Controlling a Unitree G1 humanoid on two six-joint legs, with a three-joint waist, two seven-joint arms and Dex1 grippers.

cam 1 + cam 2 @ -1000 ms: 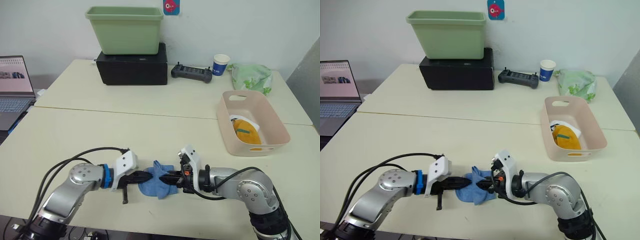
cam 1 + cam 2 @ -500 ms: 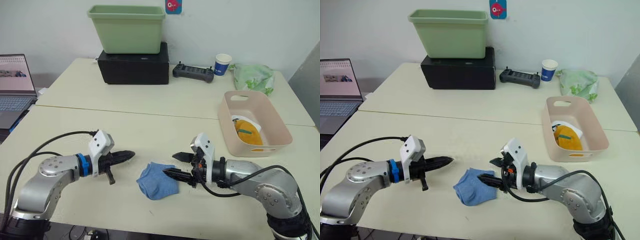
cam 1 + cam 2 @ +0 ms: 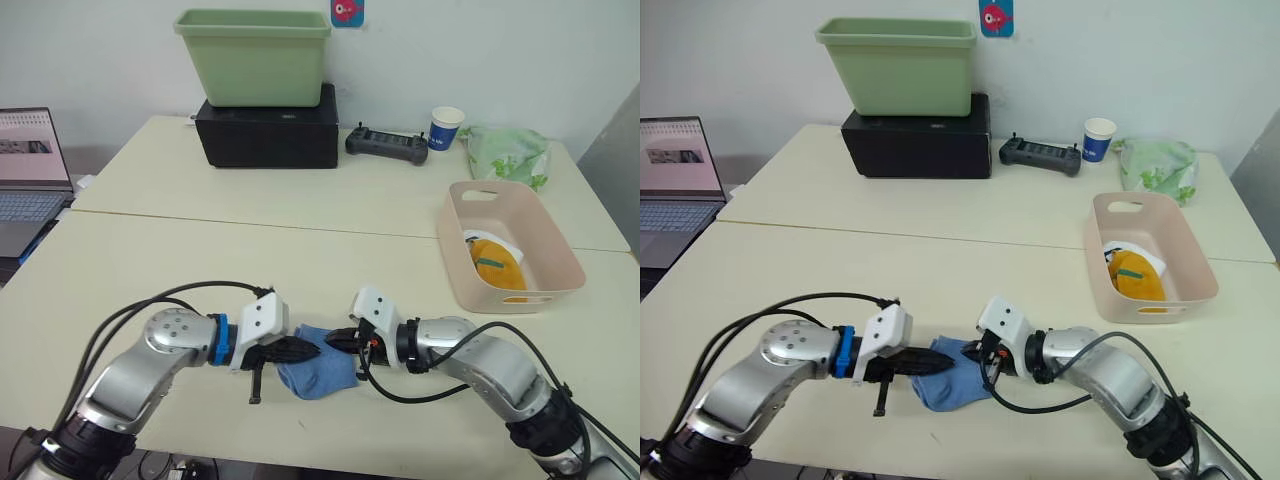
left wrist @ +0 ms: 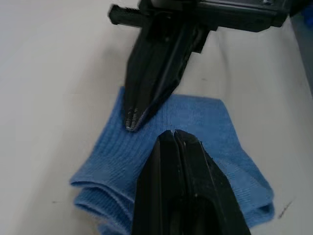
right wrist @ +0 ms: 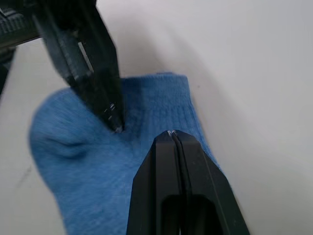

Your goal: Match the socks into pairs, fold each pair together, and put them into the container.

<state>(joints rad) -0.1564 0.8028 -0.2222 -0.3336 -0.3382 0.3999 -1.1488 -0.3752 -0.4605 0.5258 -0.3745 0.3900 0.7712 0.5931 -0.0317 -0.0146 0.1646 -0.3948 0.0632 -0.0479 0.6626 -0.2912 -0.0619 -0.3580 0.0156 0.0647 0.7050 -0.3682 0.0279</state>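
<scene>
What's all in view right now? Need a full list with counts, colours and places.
blue socks: one folded bundle, light blue, front of table between the claws
pink tub: one, right side
yellow sock: mustard, in the tub on something white
green tub: one, on the black box
controller: one, black, far side
cup: one, white and blue
bag: one, pale green
laptop: one, open, far left
left claw: shut, on socks
right claw: shut, on socks
</scene>
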